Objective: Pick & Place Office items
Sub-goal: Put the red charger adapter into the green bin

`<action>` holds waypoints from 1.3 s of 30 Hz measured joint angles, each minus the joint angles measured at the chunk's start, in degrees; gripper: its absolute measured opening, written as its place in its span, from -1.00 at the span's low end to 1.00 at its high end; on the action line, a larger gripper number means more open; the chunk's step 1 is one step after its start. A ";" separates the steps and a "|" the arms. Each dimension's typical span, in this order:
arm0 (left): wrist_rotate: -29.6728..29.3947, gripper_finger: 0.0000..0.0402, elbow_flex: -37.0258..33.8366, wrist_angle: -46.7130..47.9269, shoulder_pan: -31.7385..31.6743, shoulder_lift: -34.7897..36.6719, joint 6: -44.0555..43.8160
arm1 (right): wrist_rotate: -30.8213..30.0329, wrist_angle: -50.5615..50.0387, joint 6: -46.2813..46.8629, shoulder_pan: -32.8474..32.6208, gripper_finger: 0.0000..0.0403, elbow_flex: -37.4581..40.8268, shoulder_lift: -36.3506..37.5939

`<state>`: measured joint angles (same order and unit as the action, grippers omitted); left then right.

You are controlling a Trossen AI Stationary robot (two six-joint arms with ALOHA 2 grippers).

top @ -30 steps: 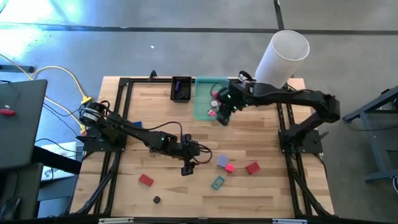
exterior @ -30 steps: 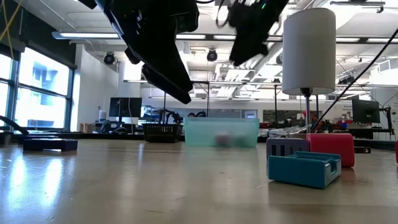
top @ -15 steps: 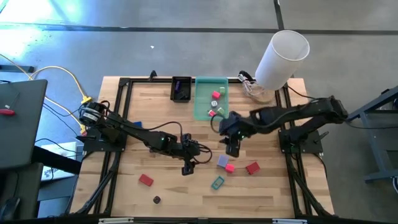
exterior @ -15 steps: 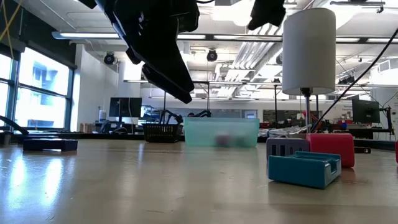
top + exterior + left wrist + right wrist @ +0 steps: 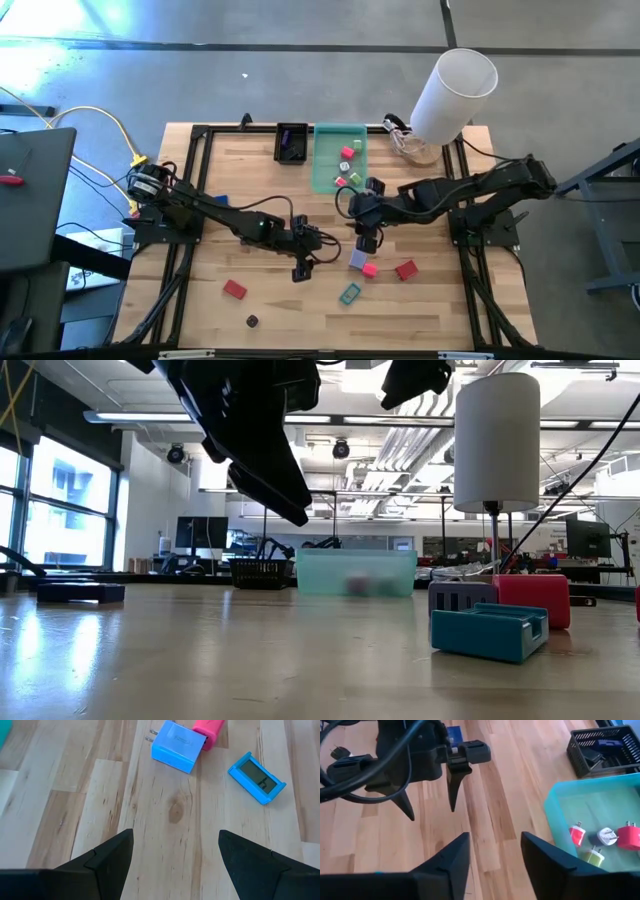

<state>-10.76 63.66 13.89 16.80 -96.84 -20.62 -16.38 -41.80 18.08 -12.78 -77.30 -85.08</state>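
Several small office items lie on the wooden table: a blue-purple block [image 5: 357, 259], a pink piece [image 5: 369, 269], a red block [image 5: 405, 269], a teal clip [image 5: 349, 293], another red block [image 5: 234, 289] and a tiny black piece [image 5: 252, 321]. My left gripper [image 5: 300, 268] hangs open above the table, left of the block [image 5: 177, 746], which also shows ahead of its fingers. My right gripper [image 5: 366, 240] hovers open and holds nothing, just beyond the blue-purple block and high above the wood [image 5: 495, 852]. More pieces lie in the green tray [image 5: 325, 178].
A small black tray [image 5: 291, 142] stands left of the green tray at the far edge. A big white cylinder [image 5: 455, 90] stands at the far right corner. A black frame [image 5: 200, 135] borders the table. Bare wood lies along the near left.
My right gripper has swung from over the green tray's near end toward the table's near edge, rolling a little on the way. It now hangs just past the cluster of small pieces. The pieces on the table lie as before.
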 joint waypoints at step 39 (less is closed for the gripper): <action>0.00 0.41 -0.07 1.36 0.00 -0.04 -0.44 | 10.09 -5.89 16.80 -21.99 0.34 24.55 0.00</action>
<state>-10.76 63.59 15.25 16.80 -96.88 -21.06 -6.29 -47.69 34.88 -34.76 -52.75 -85.08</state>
